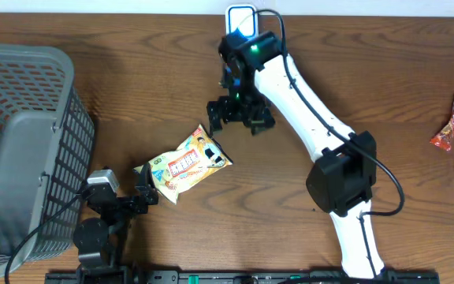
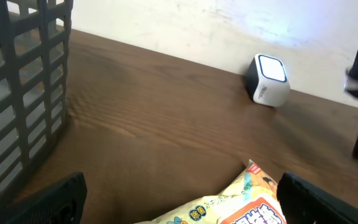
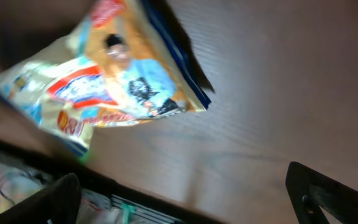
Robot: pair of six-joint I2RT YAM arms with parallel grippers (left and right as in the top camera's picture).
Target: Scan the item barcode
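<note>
One snack packet (image 1: 186, 163), long axis lower-left to upper-right overhead; left fingers (image 2: 51, 200) and right fingers (image 3: 331, 196) wide, seemingly empty.

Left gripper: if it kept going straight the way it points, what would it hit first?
Most likely the wall behind the table, well ahead of the open left gripper; the white scanner stands to the right of its path.

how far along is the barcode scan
Nothing looks done yet: the snack bag lies on the table, apart from the scanner. In hand: left gripper open at the bag's end, right gripper open nearby, neither holding it. Left: grasp, lift, present barcode to scanner.
</note>
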